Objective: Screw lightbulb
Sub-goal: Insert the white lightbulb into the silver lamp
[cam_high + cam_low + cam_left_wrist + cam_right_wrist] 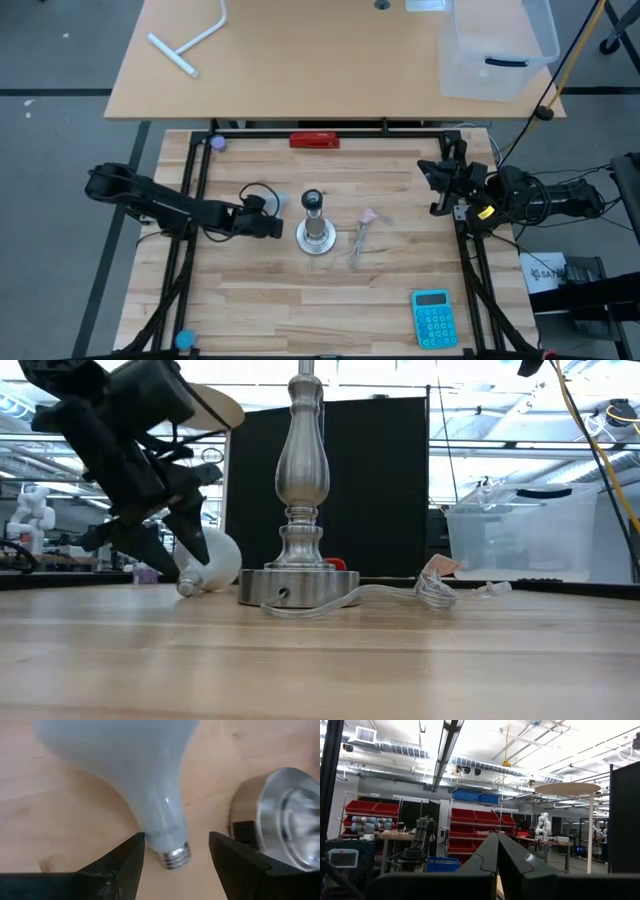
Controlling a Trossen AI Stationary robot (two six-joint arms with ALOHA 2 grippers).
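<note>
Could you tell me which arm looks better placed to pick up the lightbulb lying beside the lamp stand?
The left. Its gripper is open with its fingers either side of the lightbulb near the screw base. The right gripper is shut at the table's right edge, far from the bulb.

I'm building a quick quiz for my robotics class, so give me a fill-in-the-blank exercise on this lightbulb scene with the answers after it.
1. The lightbulb lies on its ____ on the wooden table.
2. The left gripper is open, its fingers on either side of the bulb's silvery screw ____.
3. The lamp stand has no bulb in it and stands ____ on its round foot.
4. The right gripper is ____ and waits at the table's right edge.

Missing words: side; base; upright; shut
</note>
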